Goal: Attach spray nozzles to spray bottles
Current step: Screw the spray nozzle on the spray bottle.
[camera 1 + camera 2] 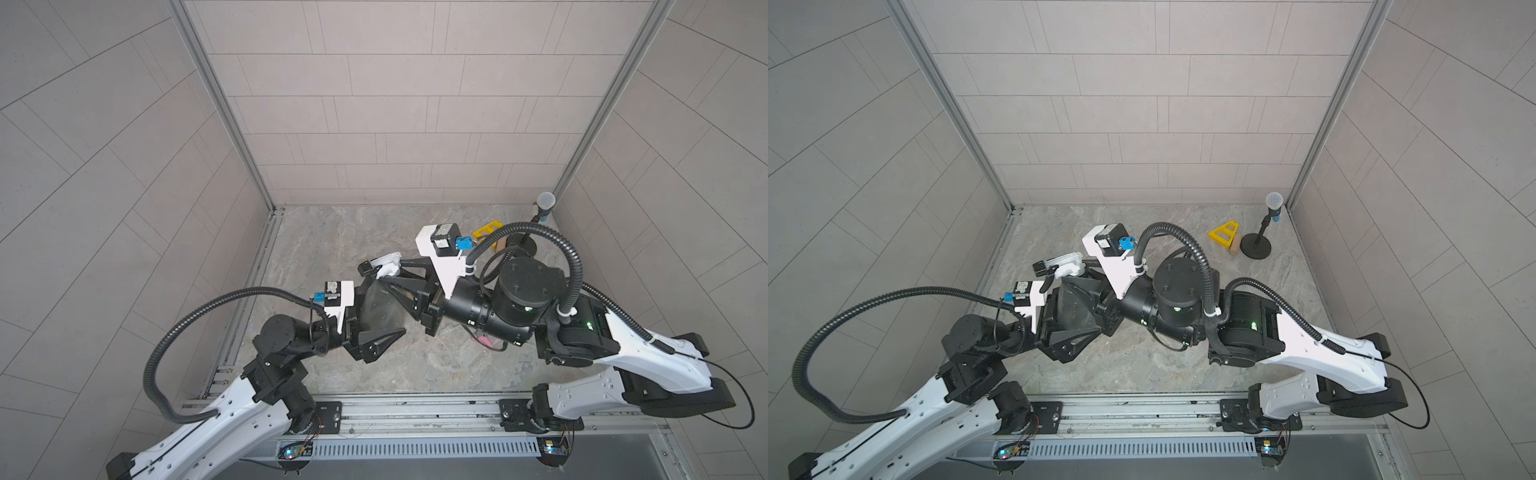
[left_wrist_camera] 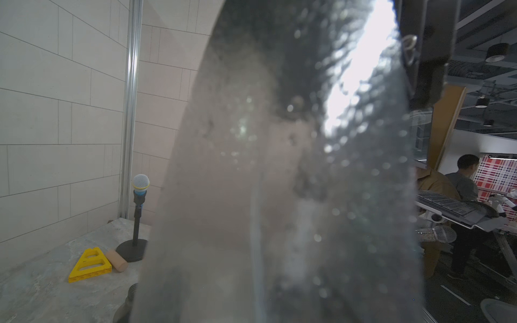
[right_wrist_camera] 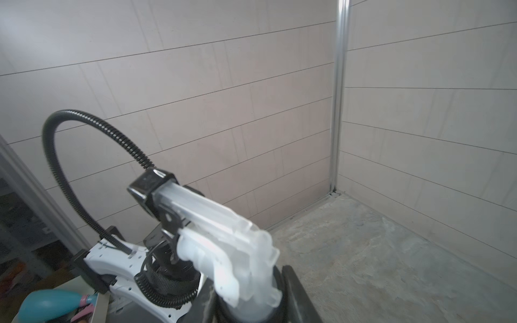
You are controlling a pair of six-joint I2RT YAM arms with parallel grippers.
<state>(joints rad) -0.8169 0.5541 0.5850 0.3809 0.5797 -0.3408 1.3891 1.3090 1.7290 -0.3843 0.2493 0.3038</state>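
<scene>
Blurred and speckled, a smoky grey spray bottle (image 2: pixel 279 167) fills the left wrist view, its neck and base cut off. Both top views show the left tool (image 1: pixel 386 307) grasping its belly over the tabletop (image 1: pixel 332 232). Only the right wrist view shows the translucent whitish spray nozzle (image 3: pixel 223 237) plainly: it sits at the bottle's neck with the right tool (image 3: pixel 251 304) clenched on its collar. Whether it is screwed home cannot be told. In a top view the right arm's hose (image 1: pixel 519 227) half hides a yellow triangular block (image 1: pixel 487 231). The left wrist view shows it whole, touching a wooden cylinder (image 2: pixel 116 261) near a microphone stand (image 2: pixel 134 249).
</scene>
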